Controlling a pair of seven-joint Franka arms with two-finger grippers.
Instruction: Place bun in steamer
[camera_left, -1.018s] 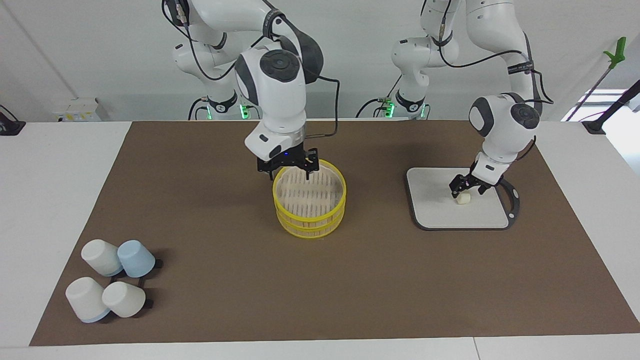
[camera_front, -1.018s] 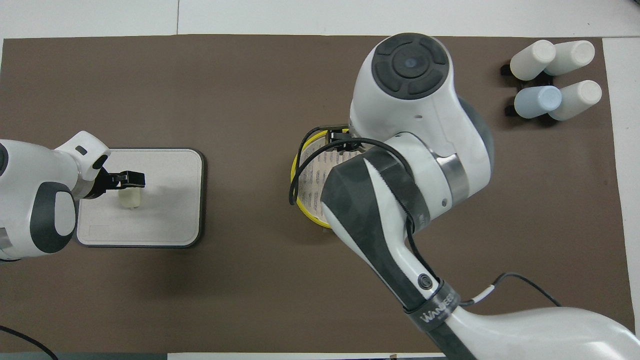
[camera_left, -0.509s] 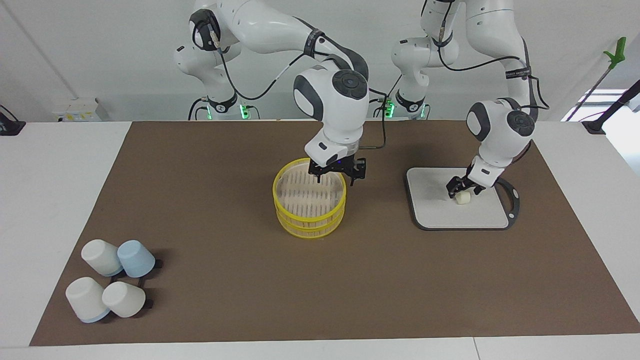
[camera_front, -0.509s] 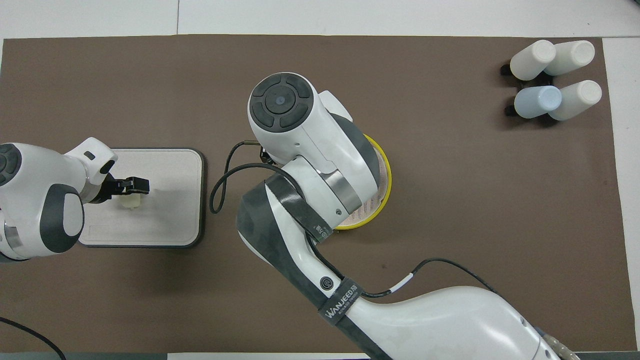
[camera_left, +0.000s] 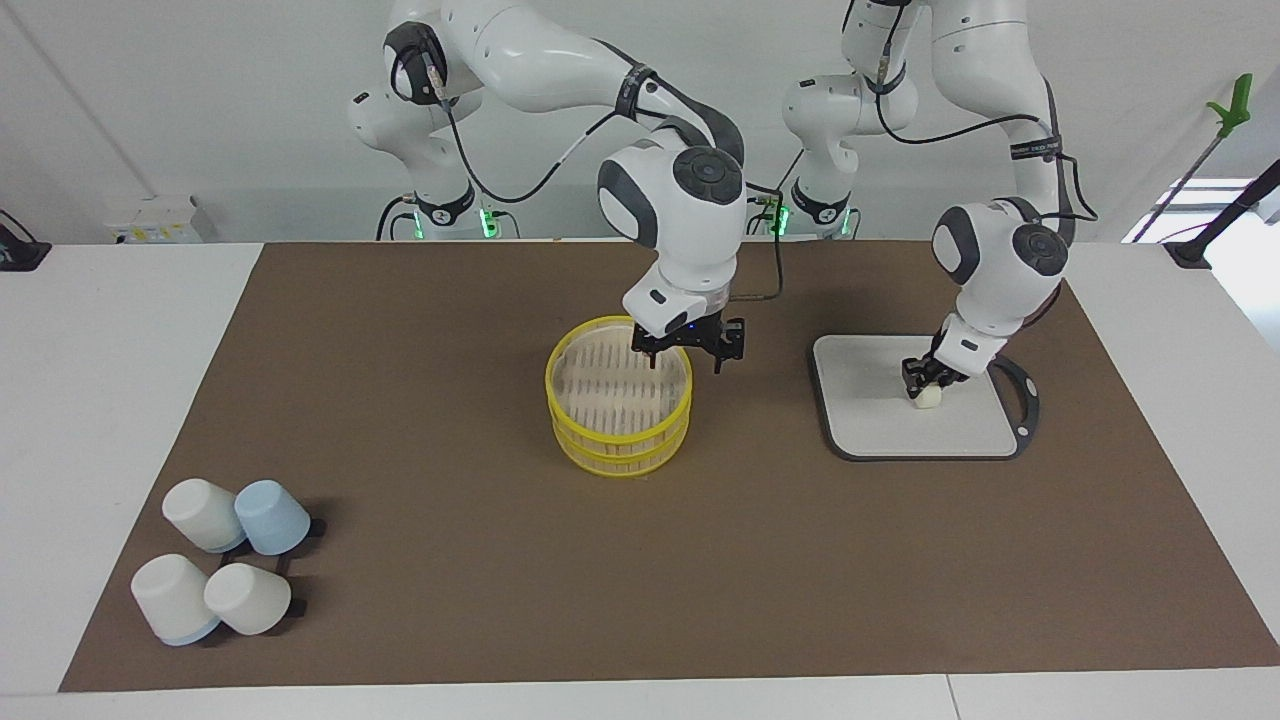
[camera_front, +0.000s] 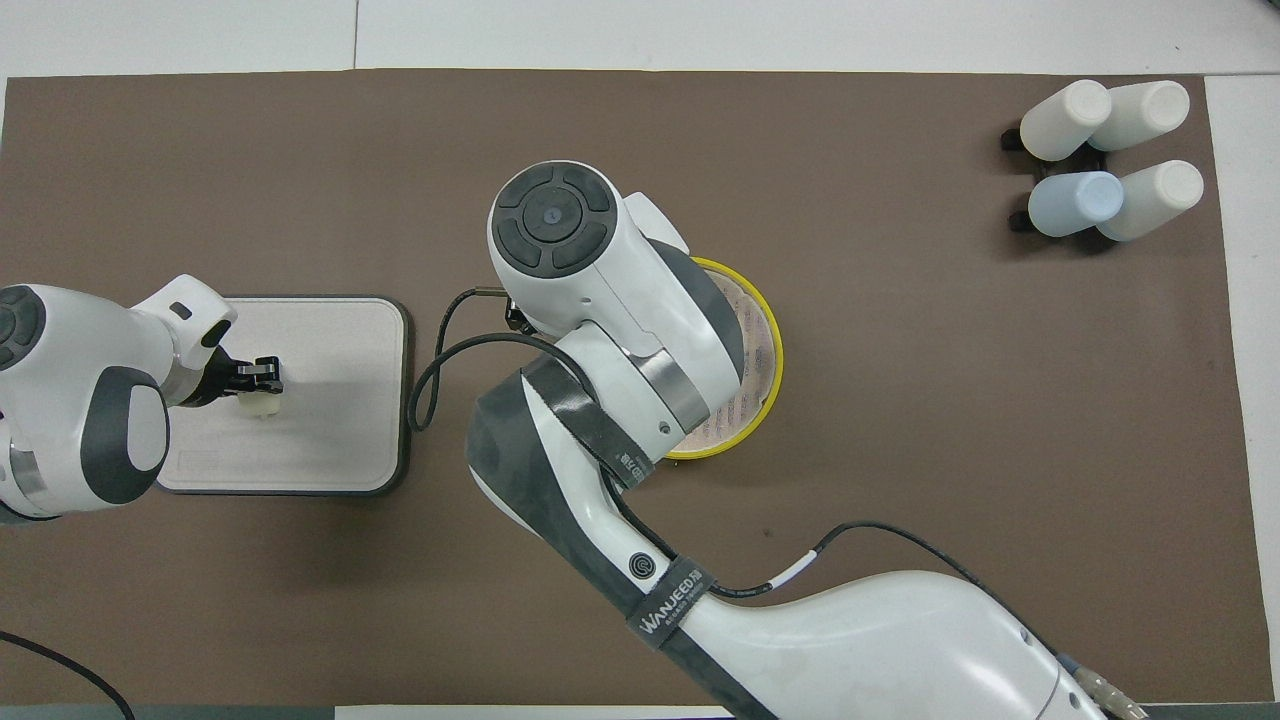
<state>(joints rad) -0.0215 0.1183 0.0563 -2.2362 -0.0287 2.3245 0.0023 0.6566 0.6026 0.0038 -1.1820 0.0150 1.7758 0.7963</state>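
The bun (camera_left: 929, 398) is a small cream lump lying on the grey board (camera_left: 870, 425); it also shows in the overhead view (camera_front: 263, 404). My left gripper (camera_left: 924, 379) is down on the bun, with its fingers closing on the bun's sides, as the overhead view (camera_front: 260, 372) shows too. The steamer (camera_left: 618, 405), tan with yellow rims and two stacked tiers, stands mid-table. My right gripper (camera_left: 686, 357) is open and straddles the steamer's rim toward the left arm's end, one finger inside and one outside. In the overhead view the right arm hides that gripper and much of the steamer (camera_front: 757, 350).
Several white and blue cups (camera_left: 225, 565) lie in a cluster at the right arm's end of the brown mat, farther from the robots than the steamer; they also show in the overhead view (camera_front: 1100, 160). The board (camera_front: 340, 400) is nearer the left arm's end.
My right gripper has swung over the steamer from the side toward the right arm's end to the rim toward the left arm's end. My left gripper's fingers have drawn in on the bun.
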